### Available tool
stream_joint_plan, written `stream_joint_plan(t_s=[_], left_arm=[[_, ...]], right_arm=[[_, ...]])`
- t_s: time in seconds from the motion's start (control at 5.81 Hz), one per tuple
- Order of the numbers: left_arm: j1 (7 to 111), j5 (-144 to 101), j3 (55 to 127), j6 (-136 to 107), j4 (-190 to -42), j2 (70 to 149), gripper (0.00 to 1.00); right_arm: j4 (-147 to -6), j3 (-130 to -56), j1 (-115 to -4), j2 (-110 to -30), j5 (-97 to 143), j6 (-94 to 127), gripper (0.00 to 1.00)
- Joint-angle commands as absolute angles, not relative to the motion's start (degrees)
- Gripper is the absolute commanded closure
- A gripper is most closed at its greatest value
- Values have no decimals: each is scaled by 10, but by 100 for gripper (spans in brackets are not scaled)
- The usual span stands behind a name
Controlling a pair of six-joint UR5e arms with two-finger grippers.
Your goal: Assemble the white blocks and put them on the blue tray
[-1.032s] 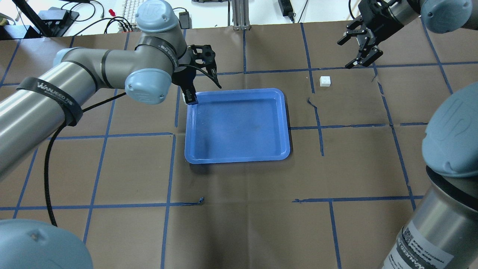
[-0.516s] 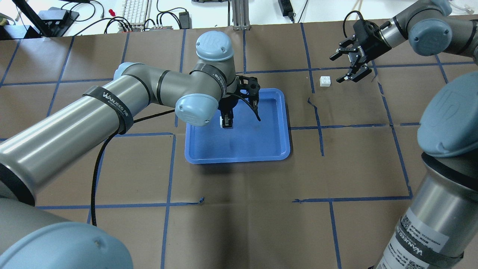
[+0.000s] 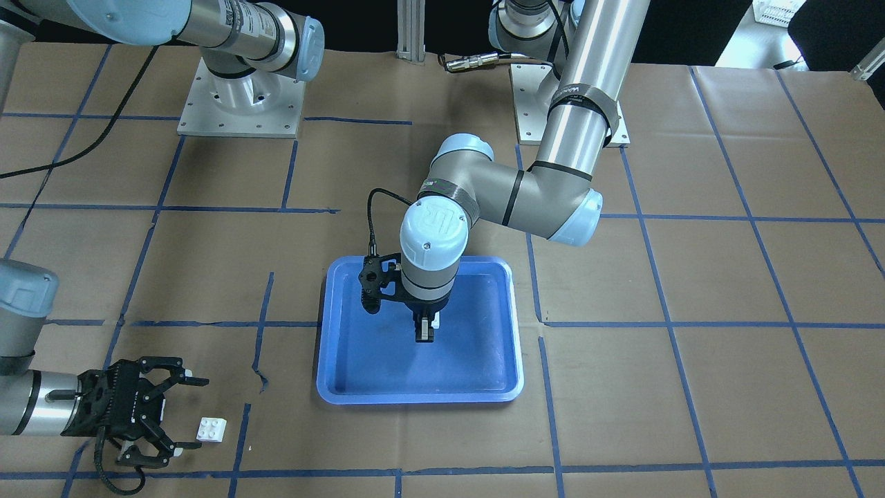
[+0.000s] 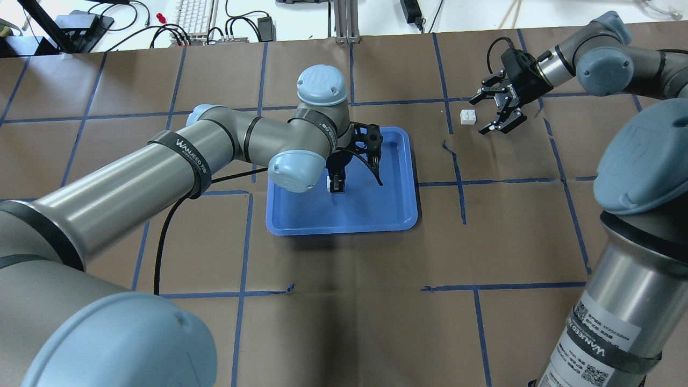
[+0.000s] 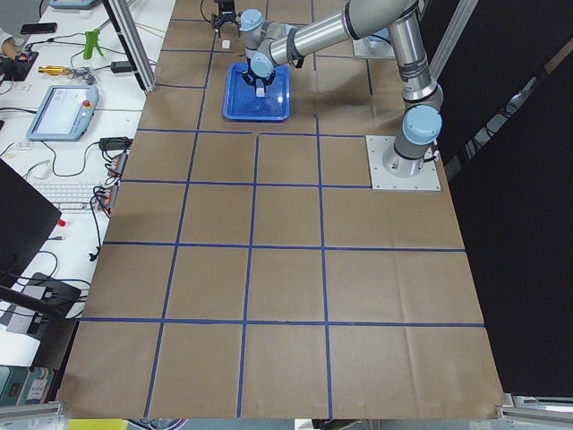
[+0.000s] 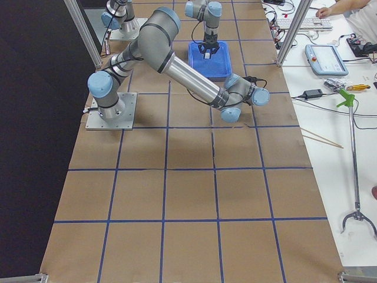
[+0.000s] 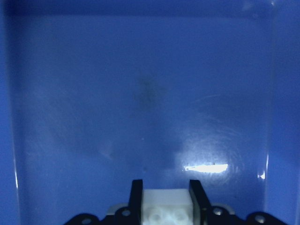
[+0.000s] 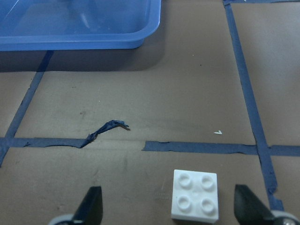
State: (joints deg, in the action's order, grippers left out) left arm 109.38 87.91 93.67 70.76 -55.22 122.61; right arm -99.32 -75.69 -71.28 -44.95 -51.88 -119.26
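Your left end effector (image 4: 337,185) is pinched on one white block (image 7: 165,206), and it hangs over the middle of the blue tray (image 4: 344,228). The overhead view shows you only a sliver of white at the fingertips, because the arm's elbow covers much of the tray. The left wrist view gives you what that one hides: the block sits squarely between the two black fingers (image 7: 136,201), with tray floor filling everything ahead of it. You cannot tell from any view whether the block touches the floor.

Your right end effector (image 4: 478,116) is spread wide and low over the desk (image 4: 344,322), well apart from the tray on its far right side. The second white block (image 4: 468,116) lies on the brown paper there. From overhead it seems just beyond the fingertips. The right wrist view places it between the two fingers (image 8: 91,208), nearer the one on that view's right and touching neither. The front-facing view also shows the block (image 3: 211,429) just off the spread fingers.

This block is square, so it has no long axis. Its four studs face straight up. In the right wrist view its sides run close to parallel with the blue tape line just ahead of it, and the tray's near corner (image 8: 140,40) shows at the top.
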Motion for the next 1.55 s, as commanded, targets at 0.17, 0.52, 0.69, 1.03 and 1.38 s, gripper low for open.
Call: stream_joint_plan(t_s=[0.17, 0.52, 0.69, 1.03, 1.38], left_arm=[[1094, 882, 939, 702, -525, 1241, 34], [1094, 882, 933, 700, -532, 1222, 17], [1092, 880, 914, 679, -561, 1185, 17], [1082, 877, 868, 568, -745, 1098, 17], [1071, 877, 837, 445, -880, 1023, 17]], right_arm=[[-1005, -757, -713, -439, -519, -1190, 29], [-1005, -749, -713, -443, -519, -1188, 63], [-1005, -747, -713, -444, -519, -1188, 70], [-1013, -732, -713, -458, -524, -1184, 74], [-992, -749, -714, -526, -530, -1172, 74]])
